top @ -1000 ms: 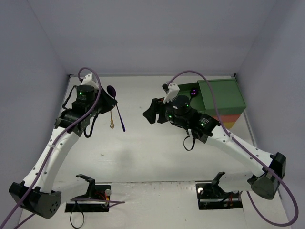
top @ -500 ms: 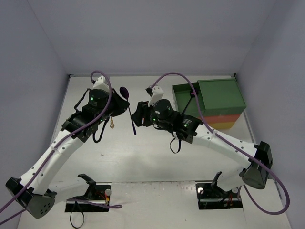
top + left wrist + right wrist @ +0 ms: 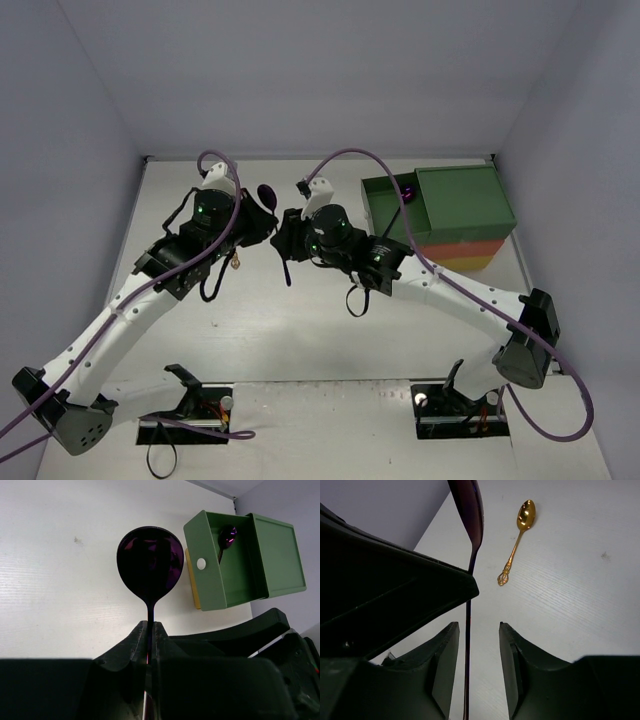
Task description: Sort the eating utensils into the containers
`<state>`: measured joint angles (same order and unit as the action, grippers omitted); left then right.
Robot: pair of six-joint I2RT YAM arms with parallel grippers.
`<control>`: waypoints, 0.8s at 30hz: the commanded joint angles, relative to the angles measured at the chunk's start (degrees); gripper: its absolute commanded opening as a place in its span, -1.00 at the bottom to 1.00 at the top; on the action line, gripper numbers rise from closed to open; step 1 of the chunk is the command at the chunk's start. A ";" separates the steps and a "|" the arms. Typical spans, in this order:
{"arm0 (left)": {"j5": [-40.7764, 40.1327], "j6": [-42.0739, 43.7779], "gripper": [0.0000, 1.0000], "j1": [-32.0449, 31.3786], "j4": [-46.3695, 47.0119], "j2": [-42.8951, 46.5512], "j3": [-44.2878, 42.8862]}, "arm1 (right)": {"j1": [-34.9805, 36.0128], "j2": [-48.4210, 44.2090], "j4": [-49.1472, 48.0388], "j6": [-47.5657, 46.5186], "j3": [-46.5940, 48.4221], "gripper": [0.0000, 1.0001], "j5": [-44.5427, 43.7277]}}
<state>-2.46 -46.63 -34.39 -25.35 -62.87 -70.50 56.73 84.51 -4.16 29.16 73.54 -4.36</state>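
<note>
**Purple spoon (image 3: 150,562) handover, mid-air**

Pinched at the handle by left gripper (image 3: 149,626), above the table's (image 3: 50,580) far middle. Just reached by right gripper (image 3: 476,635), swung over from the green drawer (image 3: 207,587). Fingers spread astride the handle, narrowing, not yet touching. Probably bound for that drawer.

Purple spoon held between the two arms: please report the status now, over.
Left gripper shut on shiny dark purple metal spoon. Right gripper open, astride its handle, not clamped. Ornate gold spoon lies on white table beneath, apart from both.
</note>
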 commanded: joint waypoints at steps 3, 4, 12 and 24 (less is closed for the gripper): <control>-0.80 0.45 -1.00 -0.77 4.60 0.02 -0.25 | 0.40 -0.23 -4.46 -0.69 3.18 -0.56 -2.63; -0.84 0.60 -1.00 -0.77 4.60 0.02 0.00 | 0.40 -0.23 -4.50 -0.73 3.14 -0.64 -2.99; -4.71 3.39 -0.30 -0.77 4.44 1.42 2.46 | 0.38 -0.99 -4.36 -0.29 2.11 -1.00 -6.18; -27.38 17.27 0.70 -0.59 -3.13 11.86 1.76 | -4.66 -5.73 -0.92 0.24 -0.93 -1.00 -17.78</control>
<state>-18.18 -37.05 -35.07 -27.74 -54.62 -66.05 55.94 83.98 -3.43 28.71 72.51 -14.04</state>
